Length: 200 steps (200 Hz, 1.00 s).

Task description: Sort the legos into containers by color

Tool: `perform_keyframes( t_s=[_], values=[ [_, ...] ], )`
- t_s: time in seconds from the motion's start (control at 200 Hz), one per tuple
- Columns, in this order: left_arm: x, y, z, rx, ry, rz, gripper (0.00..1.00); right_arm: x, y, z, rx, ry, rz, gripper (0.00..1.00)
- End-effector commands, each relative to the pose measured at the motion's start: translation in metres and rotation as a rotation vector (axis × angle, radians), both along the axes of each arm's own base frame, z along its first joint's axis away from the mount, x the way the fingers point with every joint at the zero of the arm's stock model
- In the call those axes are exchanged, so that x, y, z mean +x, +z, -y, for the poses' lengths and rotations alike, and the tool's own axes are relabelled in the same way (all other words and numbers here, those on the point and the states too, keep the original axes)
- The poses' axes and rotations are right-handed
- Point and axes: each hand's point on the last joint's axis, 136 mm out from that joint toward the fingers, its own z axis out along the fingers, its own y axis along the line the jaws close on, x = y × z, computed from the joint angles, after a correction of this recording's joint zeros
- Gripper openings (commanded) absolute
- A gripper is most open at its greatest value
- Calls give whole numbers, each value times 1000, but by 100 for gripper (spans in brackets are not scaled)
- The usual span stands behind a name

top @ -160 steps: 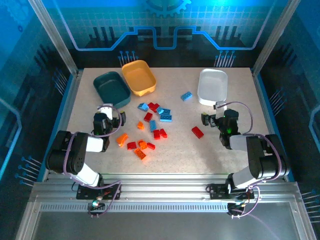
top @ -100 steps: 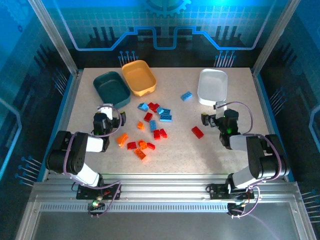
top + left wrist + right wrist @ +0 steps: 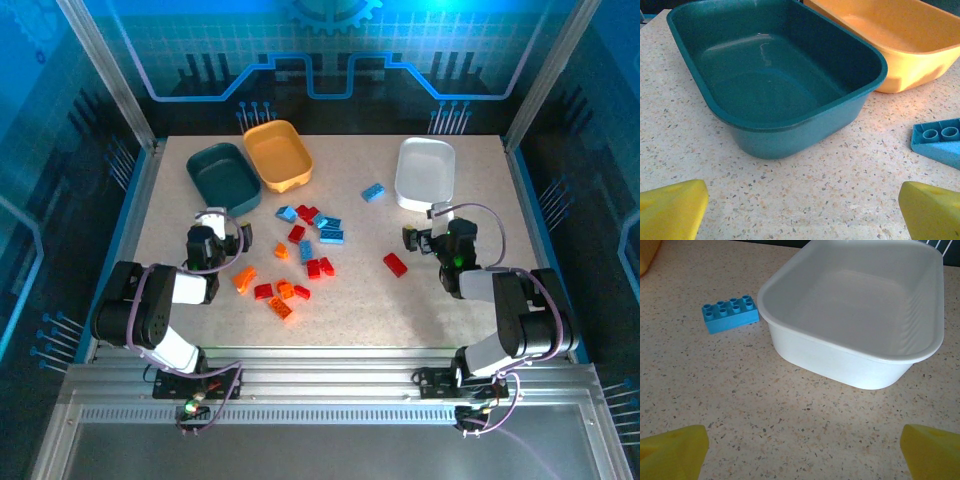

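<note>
Legos [image 3: 318, 268] in red, orange and light blue lie loose on the counter [image 3: 400, 320], most of them bunched just left of centre in the overhead view. They are small studded bricks. The blues sit toward the top of the bunch, the reds are spread through it, and the oranges are mostly at its lower left. One red brick [image 3: 395, 264] lies apart to the right of the bunch. A lone blue brick [image 3: 731, 314] with two rows of four studs lies just left of the white tub [image 3: 850, 365], not touching it.

The teal tub [image 3: 222, 178] and the yellow-orange tub [image 3: 277, 155] stand side by side in the upper left of the overhead view, their long walls close together. The white tub stands in the upper right. All three are glossy rounded rectangles, and the teal and white ones are bare inside.

The left tool [image 3: 802, 210] faces the teal tub with its yellow fingertips [image 3: 670, 207] spread wide at the lower corners of the wrist view. It grips nothing, and part of another blue brick [image 3: 940, 142] shows at the right edge of that view. The right tool [image 3: 802, 450] faces the white tub, equally wide apart and holding nothing.

The counter is pale speckled stone. Metal frame posts [image 3: 110, 70] and a blue-lit back panel [image 3: 320, 60] enclose it.
</note>
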Motion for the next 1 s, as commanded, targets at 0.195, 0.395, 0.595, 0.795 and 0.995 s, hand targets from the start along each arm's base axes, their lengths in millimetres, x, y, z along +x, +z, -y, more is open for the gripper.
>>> perform_keyframes(
  t_s=[0.195,0.395,0.595,0.795,0.995],
  values=[
    [5,14,2,-1,-24,38,99,6,7,2,10,-3,18,100],
    [5,14,-1,-8,-12,37,99,6,8,2,13,-2,18,100],
    [6,15,0,-7,-15,39,99,6,8,2,4,-6,23,100],
    [-1,85,-3,-17,25,61,99,13,58,-16,-130,-25,0,100],
    [-1,163,-17,-282,222,35,99,24,141,-5,-70,-268,-115,100]
  ],
)
